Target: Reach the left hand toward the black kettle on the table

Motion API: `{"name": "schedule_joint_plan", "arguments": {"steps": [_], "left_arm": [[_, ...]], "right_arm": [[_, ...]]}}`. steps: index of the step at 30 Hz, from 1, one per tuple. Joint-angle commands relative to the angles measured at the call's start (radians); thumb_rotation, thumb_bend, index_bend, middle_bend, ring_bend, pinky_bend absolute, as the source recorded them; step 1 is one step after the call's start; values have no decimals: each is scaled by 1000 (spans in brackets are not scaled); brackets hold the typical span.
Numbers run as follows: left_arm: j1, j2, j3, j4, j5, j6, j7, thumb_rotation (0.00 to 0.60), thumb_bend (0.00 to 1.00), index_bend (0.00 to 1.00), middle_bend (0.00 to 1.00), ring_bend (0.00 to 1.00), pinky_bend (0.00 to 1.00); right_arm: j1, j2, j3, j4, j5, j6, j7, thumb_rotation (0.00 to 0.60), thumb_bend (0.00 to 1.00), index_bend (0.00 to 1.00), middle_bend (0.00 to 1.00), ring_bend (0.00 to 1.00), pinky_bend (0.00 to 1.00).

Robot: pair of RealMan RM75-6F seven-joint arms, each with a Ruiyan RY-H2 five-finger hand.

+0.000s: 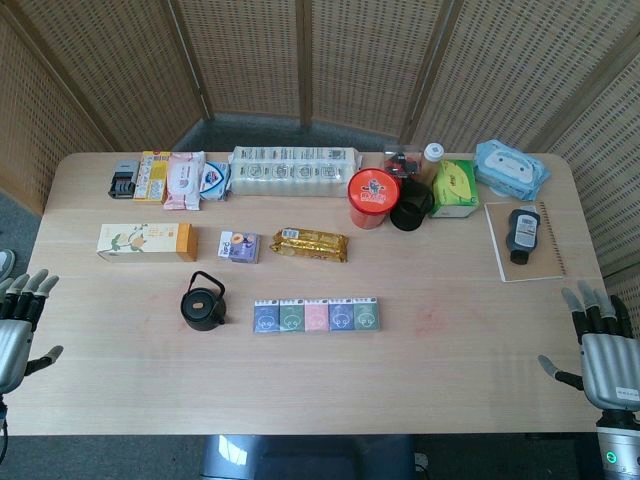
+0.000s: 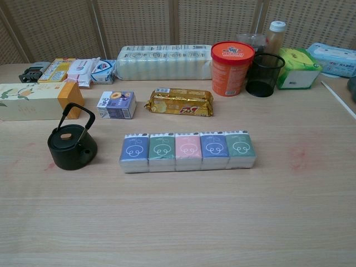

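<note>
My left hand [image 1: 18, 325] hangs off the table [image 1: 420, 390] edge, fingers spread, holding nothing; my right hand [image 1: 600, 350] likewise at the opposite edge. Nothing lies between my left hand and the kettle [image 1: 203, 303]. Beyond the kettle, farther from that hand, sits a row of tissue packs [image 1: 318, 316]; behind it, a long orange box [image 1: 146, 241]. The kettle is black, squat, handle raised, upright, well apart from my left hand. The chest view shows neither hand.

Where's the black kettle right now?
The black kettle stands left of centre in the head view, just left of the tissue packs, below the orange box.
</note>
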Motion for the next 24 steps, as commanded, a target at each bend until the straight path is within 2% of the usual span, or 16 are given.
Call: {"name": "schedule_joint_plan", "arguments": {"steps": [1,13,15,16,17,18,19,20,21,24], "left_arm": [[0,-1,0,0,0,-1,2,600,0,0,0,0,32],[-3,-5,0,9,1,-6,-7,600,0,0,0,0,32],[-6,-5,1,9,1,-13,-12,600,0,0,125,55,41],[-7,-5,2,9,1,-16,-13,600,0,0,302,188,98],[-9,-4,3,9,0,-22,-16,600,0,0,593,465,267],[-11,-3,5,7,-3,-30,-20,600,2,0,835,748,522],[-12,-2,4,5,-7,-34,-22,600,7,0,946,892,701],[-16,2,12,-10,-21,-64,-35,600,16,0,1000,995,896],[-22,9,17,-23,-32,-92,-44,600,31,3,1000,1000,982],[-34,12,22,-36,-48,-132,-15,600,76,27,1000,1000,1000]], "right_arm": [[0,1,0,1,0,0,2,505,0,0,0,0,0],[1,4,-2,-2,-3,-5,10,506,0,0,0,0,0],[1,4,-1,-2,-1,-5,10,503,0,0,0,0,0],[1,4,-1,-2,0,-5,10,502,0,0,0,0,0],[1,5,0,-3,2,-5,10,501,0,0,0,0,0],[1,5,0,-3,3,-6,11,503,0,0,0,0,0],[1,5,0,-3,4,-6,11,502,0,0,0,0,0],[1,4,-1,-3,3,-7,10,502,0,0,0,0,0],[1,4,-2,-4,2,-7,9,502,0,0,0,0,0],[1,3,-4,-4,-2,-6,8,504,0,0,0,0,0]]}}
